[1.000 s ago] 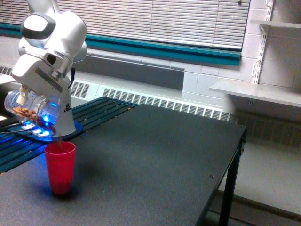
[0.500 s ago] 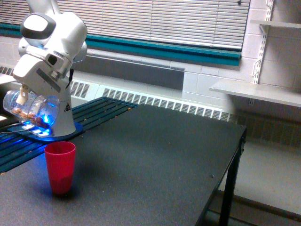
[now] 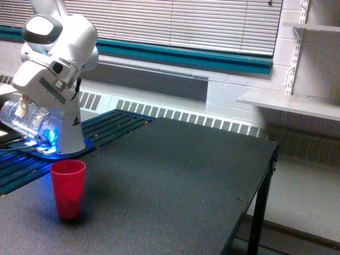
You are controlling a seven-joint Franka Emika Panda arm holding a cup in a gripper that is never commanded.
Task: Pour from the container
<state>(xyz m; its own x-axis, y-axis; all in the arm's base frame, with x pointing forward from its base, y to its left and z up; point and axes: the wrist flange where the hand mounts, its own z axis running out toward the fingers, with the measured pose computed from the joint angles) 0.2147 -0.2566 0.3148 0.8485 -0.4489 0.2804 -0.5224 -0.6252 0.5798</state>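
Clear rounded plastic jar [image 3: 29,121] held tilted on its side by the gripper [image 3: 24,109], fingers clamped on it, above and left of the opaque red plastic cup [image 3: 68,188]. No nuts visible inside; pour looks done.

The claw [image 3: 22,109] is in plain view, a finger showing against the jar [image 3: 29,123].

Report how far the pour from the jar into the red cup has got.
Done: the clear jar shows no nuts now, though nuts were visible a second ago. In hand: the gripper holds it tilted above the red cup. Left: righting the jar. The cup's contents are hidden.
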